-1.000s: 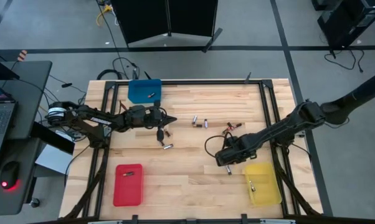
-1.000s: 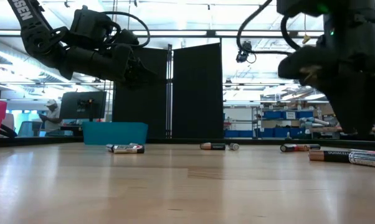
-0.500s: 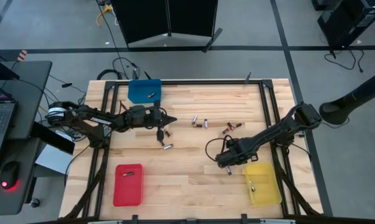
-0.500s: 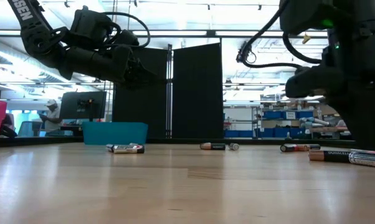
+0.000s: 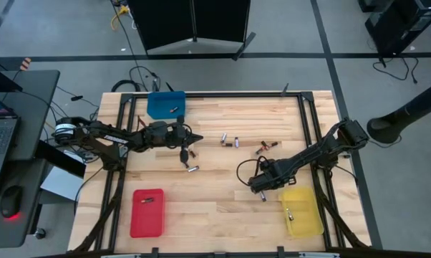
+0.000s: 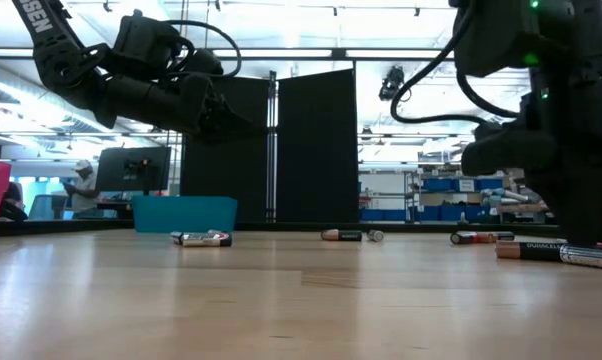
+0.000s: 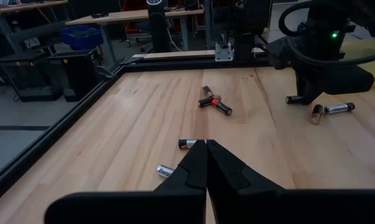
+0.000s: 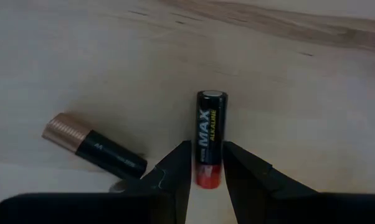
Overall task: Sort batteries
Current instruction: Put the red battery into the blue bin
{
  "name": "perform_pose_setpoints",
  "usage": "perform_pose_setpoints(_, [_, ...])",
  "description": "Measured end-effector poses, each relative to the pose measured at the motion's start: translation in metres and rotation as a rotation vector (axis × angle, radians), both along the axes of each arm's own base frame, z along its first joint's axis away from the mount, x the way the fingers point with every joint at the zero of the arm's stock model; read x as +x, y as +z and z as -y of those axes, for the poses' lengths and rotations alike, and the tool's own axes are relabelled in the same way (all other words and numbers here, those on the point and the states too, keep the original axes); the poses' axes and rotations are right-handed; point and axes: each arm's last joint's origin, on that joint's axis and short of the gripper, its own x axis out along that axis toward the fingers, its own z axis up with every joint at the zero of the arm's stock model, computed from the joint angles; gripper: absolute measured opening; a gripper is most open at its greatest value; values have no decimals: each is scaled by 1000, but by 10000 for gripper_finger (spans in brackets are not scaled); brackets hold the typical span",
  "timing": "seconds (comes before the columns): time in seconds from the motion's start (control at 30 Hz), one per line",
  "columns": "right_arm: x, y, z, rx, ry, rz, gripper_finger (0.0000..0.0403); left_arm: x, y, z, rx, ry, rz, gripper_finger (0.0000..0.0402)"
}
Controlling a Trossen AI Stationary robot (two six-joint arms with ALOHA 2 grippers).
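Note:
Small cylindrical batteries lie scattered on the wooden table (image 5: 215, 186). A black cell with a red end, marked MAX ALKALINE (image 8: 210, 124), lies flat, with a copper-topped black cell (image 8: 94, 146) beside it. My right gripper (image 8: 207, 148) is open and low over the table, near the yellow tray's far-left corner (image 5: 256, 188). Its fingers stand close on either side of the black cell's red end. My left gripper (image 5: 199, 136) is shut and hovers above the table, right of the blue tray. My right gripper comes at the black cell from above, with the fingers (image 8: 178, 165) along its sides at the red end (image 8: 209, 177). I cannot tell whether they touch it. The cell lies flat on the table.
The blue tray (image 5: 165, 104) sits at the far left, the red tray (image 5: 147, 213) at the near left and the yellow tray (image 5: 301, 211) at the near right, each holding a cell. Loose cells lie mid-table (image 5: 230, 141), (image 5: 265, 146), and below the left gripper (image 5: 190, 161).
My right gripper has come down toward the table and shifted slightly toward the near edge, settling over the two cells beside the yellow tray. The batteries have stayed where they were.

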Motion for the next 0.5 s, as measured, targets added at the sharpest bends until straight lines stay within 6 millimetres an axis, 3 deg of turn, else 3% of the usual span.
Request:
perform_pose_setpoints(0.3, [-1, -2, 1, 5, 85, 5, 58, 0, 0, 0, -19, 3, 8, 8])
perform_pose_setpoints(0.5, [-1, 10, 0, -5, 201, -26, 57, 1, 4, 0, -31, 6, 51, 8])
